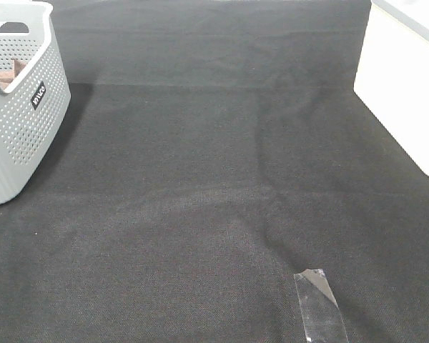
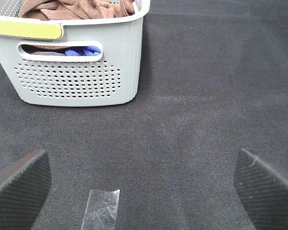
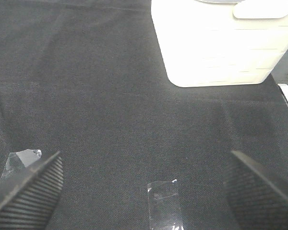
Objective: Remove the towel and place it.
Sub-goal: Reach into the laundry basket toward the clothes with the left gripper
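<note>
Brown towel [image 2: 79,8] lies in the basket [image 2: 77,76] at upper left, untouched; left gripper [image 2: 143,181] and right gripper [image 3: 144,187] stand spread and empty, so removal and placement are pending.

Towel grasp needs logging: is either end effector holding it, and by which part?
Nothing is held. The left end effector and the right end effector are both open and empty; the towel lies bunched in the grey basket.
</note>
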